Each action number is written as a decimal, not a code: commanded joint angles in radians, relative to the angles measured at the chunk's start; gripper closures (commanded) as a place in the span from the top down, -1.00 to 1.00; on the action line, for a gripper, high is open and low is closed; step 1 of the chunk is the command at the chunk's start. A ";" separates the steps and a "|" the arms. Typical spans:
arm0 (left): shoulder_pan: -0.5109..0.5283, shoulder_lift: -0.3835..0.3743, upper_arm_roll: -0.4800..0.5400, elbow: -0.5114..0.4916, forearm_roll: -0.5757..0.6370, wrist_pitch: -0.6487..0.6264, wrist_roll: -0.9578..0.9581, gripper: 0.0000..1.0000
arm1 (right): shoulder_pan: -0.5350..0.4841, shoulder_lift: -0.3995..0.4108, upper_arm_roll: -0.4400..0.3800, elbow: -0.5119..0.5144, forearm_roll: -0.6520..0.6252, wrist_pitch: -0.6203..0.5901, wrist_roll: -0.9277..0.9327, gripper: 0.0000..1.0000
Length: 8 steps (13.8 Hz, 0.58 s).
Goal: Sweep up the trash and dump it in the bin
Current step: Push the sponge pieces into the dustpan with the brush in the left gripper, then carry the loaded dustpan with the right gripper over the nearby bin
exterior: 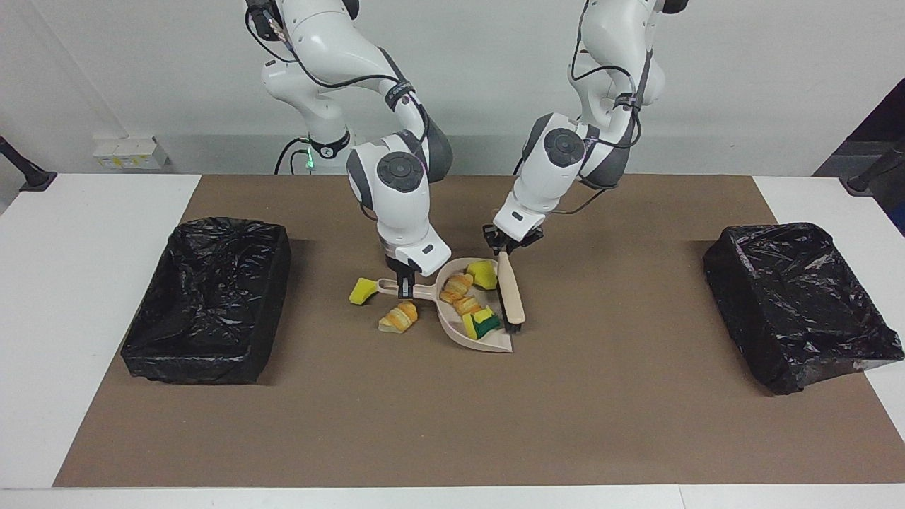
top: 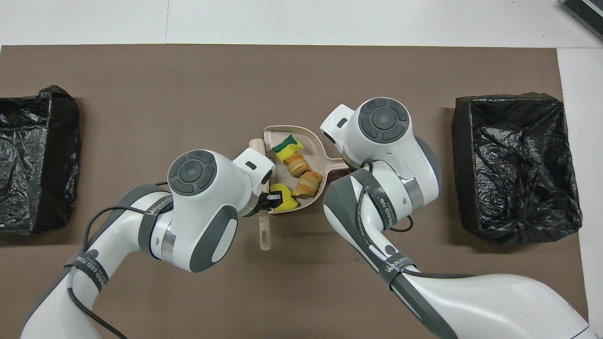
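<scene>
My right gripper (exterior: 405,283) is shut on the handle of the beige dustpan (exterior: 459,334), which lies flat on the mat. My left gripper (exterior: 503,248) is shut on the brush (exterior: 510,295), whose head lies along the pan's open mouth. In the pan lie a yellow sponge chunk (exterior: 482,273), two croissant pieces (exterior: 463,293) and a green-faced sponge (exterior: 483,324); they also show in the overhead view (top: 297,165). A yellow sponge chunk (exterior: 363,290) and a croissant piece (exterior: 399,317) lie on the mat beside the pan's handle; the overhead view hides them under the right arm.
One black-lined bin (exterior: 205,297) stands at the right arm's end of the brown mat, another (exterior: 799,304) at the left arm's end. Both show in the overhead view, the first (top: 516,165) and the second (top: 33,160).
</scene>
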 commanded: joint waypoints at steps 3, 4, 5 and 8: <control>0.111 -0.014 0.006 0.007 0.049 -0.014 -0.003 -1.00 | -0.032 -0.011 0.005 -0.028 0.065 0.046 -0.093 -1.00; 0.128 -0.032 0.006 0.007 0.050 -0.023 -0.003 -1.00 | -0.045 -0.014 0.005 -0.028 0.085 0.046 -0.120 -1.00; 0.136 -0.063 0.006 0.004 0.053 -0.040 -0.004 -1.00 | -0.057 -0.022 0.005 -0.025 0.093 0.044 -0.143 -1.00; 0.119 -0.133 0.005 -0.053 0.079 -0.084 -0.024 -1.00 | -0.135 -0.071 0.005 -0.022 0.131 0.014 -0.240 -1.00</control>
